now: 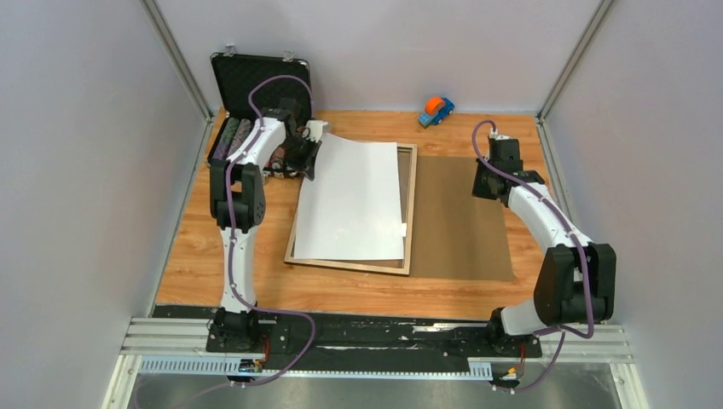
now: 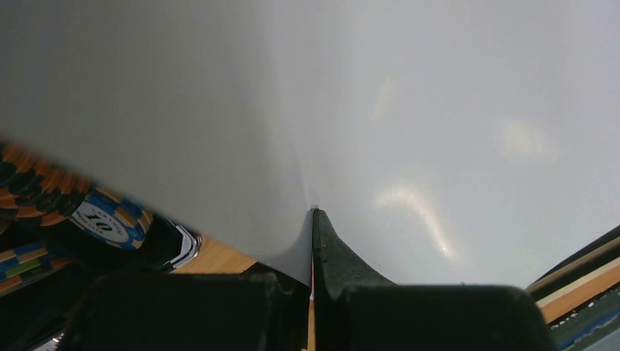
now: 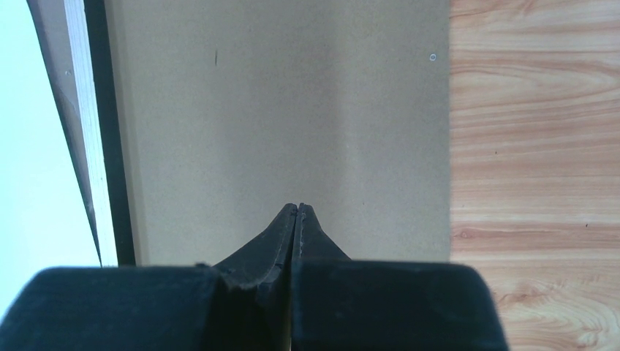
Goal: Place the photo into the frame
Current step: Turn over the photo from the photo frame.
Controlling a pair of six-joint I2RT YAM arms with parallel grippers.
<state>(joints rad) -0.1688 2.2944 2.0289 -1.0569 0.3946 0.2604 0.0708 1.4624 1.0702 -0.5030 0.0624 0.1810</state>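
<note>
The photo (image 1: 354,200) lies with its plain white back up, slanted across the pale wood frame (image 1: 410,209) in the middle of the table. Its picture side is hidden. My left gripper (image 1: 307,158) is shut on the photo's far left corner. In the left wrist view the white sheet (image 2: 409,110) fills the picture and runs down between the closed fingers (image 2: 314,227). My right gripper (image 1: 488,181) is shut with nothing in it. It hangs over the brown backing board (image 3: 278,110), right of the frame's edge (image 3: 82,131), fingertips pressed together (image 3: 297,209).
The brown backing board (image 1: 460,217) lies flat to the right of the frame. An open black case (image 1: 247,89) with poker chips (image 2: 102,219) stands at the far left, close behind my left gripper. An orange and blue toy car (image 1: 436,109) sits at the back edge.
</note>
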